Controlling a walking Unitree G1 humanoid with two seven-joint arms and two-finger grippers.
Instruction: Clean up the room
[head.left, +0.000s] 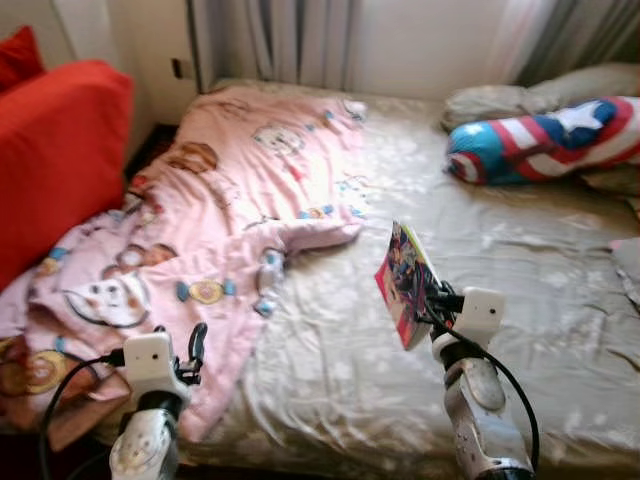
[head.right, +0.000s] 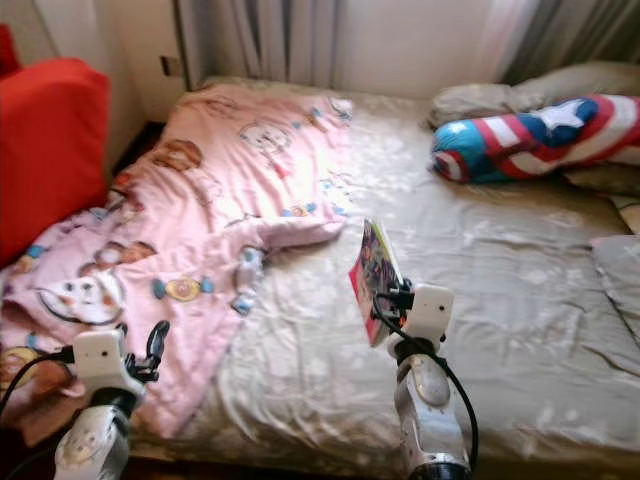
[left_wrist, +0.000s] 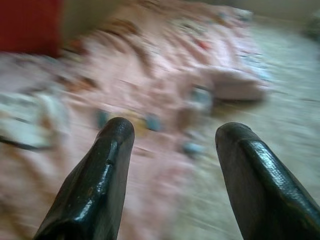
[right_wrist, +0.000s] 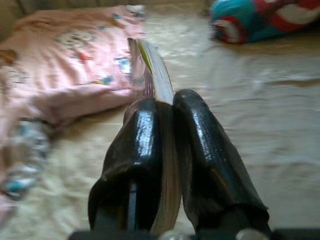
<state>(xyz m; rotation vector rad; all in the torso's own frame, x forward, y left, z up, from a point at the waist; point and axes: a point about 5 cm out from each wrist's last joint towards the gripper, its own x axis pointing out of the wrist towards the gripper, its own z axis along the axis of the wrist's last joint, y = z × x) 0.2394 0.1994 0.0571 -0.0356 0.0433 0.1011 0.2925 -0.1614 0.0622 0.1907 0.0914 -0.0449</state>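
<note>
Clearly, our right gripper (right_wrist: 167, 107) held the comic book (head.left: 404, 283) on its edge above the bed (head.left: 540, 300), fingers clamped on its lower edge, probably to carry it away. Our left gripper (left_wrist: 172, 135) waited with fingers wide over the pink blanket (head.left: 230, 190).

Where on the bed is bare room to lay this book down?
Bare sheet lies ahead of the right tool holding the book, between the pink blanket and the striped pillow. The blanket crowds the left.
</note>
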